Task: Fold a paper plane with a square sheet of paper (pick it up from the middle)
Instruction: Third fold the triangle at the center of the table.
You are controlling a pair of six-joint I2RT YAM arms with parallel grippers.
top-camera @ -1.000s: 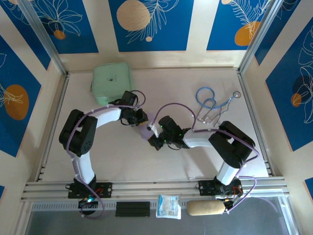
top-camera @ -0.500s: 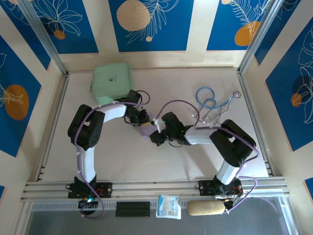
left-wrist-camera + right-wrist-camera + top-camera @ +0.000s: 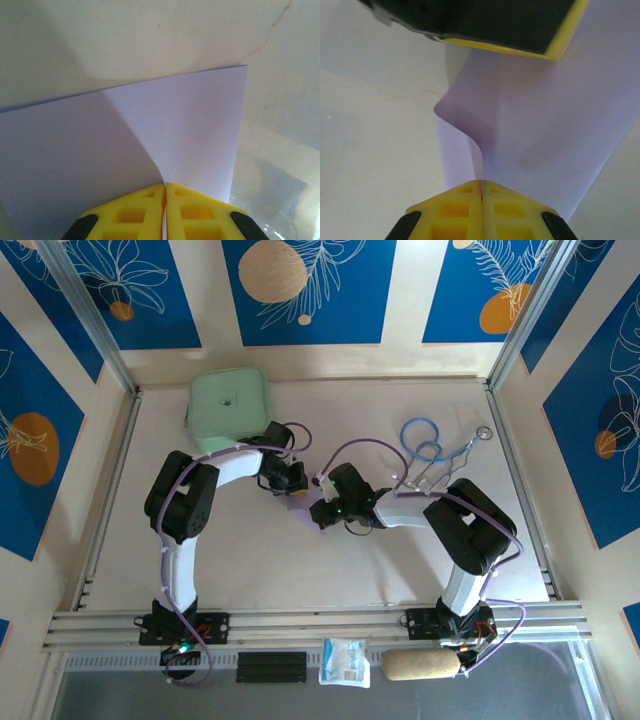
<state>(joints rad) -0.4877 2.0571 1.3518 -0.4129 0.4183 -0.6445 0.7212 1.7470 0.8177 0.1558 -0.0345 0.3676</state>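
The square sheet of paper was found just nearward of the mint-green pouch, pinched between the left gripper and the right gripper. Both were clamped flat on it, and it fanned out ahead of their tips. It was judged light, limp and easily creased, so best gripped near an edge.

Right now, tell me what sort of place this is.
Likely a robot test cell: a walled table, blue printed panels, a left arm and right arm bolted to an aluminium rail, and unrelated props like a stethoscope.
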